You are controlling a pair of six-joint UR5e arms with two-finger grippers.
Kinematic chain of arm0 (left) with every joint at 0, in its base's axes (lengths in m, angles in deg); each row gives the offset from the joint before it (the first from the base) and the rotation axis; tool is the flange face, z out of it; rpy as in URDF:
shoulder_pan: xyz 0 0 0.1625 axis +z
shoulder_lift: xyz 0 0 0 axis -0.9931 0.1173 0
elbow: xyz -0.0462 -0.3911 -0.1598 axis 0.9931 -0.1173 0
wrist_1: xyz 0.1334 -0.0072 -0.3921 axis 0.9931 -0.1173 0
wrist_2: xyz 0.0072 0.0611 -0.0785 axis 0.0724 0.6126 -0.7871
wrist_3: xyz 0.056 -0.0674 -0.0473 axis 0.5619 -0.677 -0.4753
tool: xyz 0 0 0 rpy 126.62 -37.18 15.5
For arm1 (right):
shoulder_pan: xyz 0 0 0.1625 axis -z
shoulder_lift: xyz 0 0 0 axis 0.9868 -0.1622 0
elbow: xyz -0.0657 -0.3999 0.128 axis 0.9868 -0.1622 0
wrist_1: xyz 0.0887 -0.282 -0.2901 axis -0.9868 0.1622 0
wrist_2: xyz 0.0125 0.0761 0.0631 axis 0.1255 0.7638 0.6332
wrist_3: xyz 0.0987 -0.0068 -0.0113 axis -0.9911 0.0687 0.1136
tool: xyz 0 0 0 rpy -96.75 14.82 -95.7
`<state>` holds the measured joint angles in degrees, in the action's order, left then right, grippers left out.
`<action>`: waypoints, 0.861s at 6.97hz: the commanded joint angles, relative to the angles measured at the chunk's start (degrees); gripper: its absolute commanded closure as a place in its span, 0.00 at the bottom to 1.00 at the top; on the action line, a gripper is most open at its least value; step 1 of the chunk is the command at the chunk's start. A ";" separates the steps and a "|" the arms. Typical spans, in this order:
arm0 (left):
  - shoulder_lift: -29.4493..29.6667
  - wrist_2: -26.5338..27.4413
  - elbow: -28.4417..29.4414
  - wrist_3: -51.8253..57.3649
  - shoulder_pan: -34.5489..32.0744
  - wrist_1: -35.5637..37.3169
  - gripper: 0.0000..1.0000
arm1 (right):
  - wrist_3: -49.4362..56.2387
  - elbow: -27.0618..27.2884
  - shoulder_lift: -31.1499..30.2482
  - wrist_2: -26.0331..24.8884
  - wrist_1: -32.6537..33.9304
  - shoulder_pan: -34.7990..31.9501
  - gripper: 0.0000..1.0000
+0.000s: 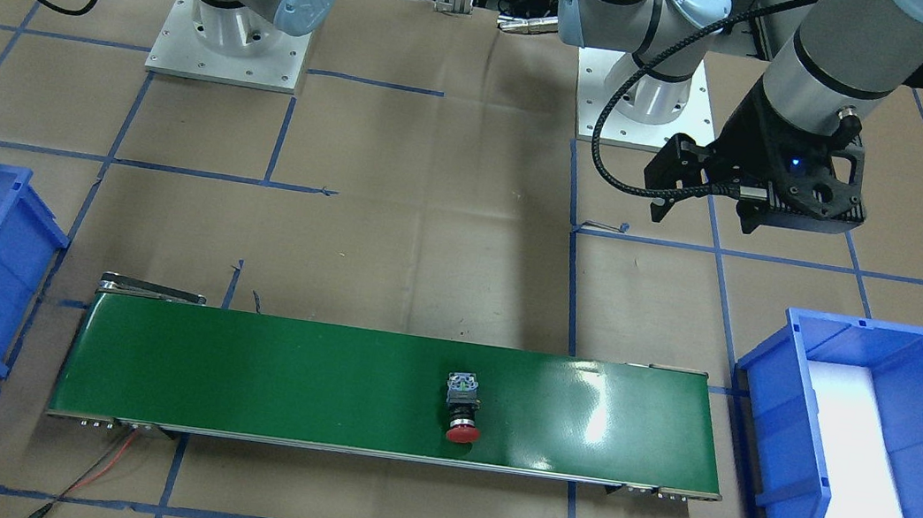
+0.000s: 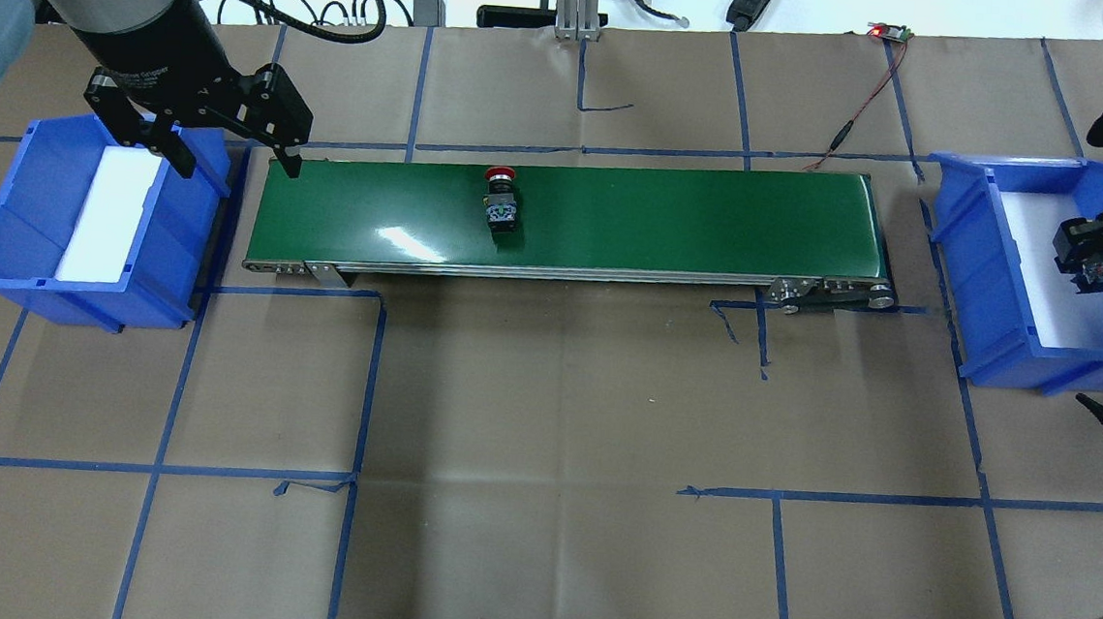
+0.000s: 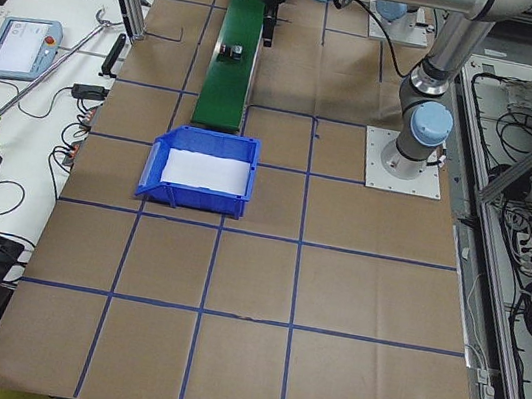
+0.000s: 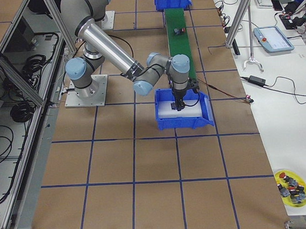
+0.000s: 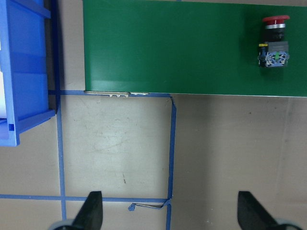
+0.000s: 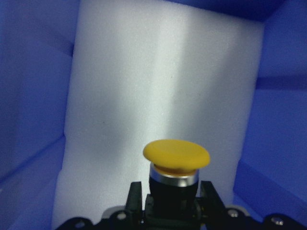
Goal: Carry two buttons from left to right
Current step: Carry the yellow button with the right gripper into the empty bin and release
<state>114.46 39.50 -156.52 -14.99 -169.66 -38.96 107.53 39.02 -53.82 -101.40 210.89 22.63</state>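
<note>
The right gripper (image 6: 173,194) is closed on the black collar of the yellow button (image 6: 176,155), whose cap sits beyond the fingertips, over the white foam (image 6: 144,72) in the right bin (image 2: 1000,283). This looks like the drop: bring the button close to the foam, part the fingers gently so it does not bounce, then lift straight up clear of the walls. The left gripper (image 2: 236,163) hangs wide open and empty above the bare table beside the green belt (image 2: 664,220), near its left end. The red button (image 2: 501,204) lies on its side on the belt, nearer the left end
</note>
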 commanded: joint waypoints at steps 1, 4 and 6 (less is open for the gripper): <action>0.00 0.01 0.09 0.00 0.00 0.00 0.01 | 0.52 2.51 1.21 0.06 2.68 0.12 0.97; 0.00 0.01 0.09 0.09 0.00 0.09 0.01 | 0.08 3.39 2.44 -0.20 2.60 0.12 0.91; 0.00 0.01 0.09 0.00 0.00 0.09 0.01 | -1.05 3.92 2.35 -0.20 2.08 0.12 0.01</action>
<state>114.46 39.51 -156.43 -14.97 -169.66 -38.87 107.32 42.69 -51.49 -101.55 213.42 22.75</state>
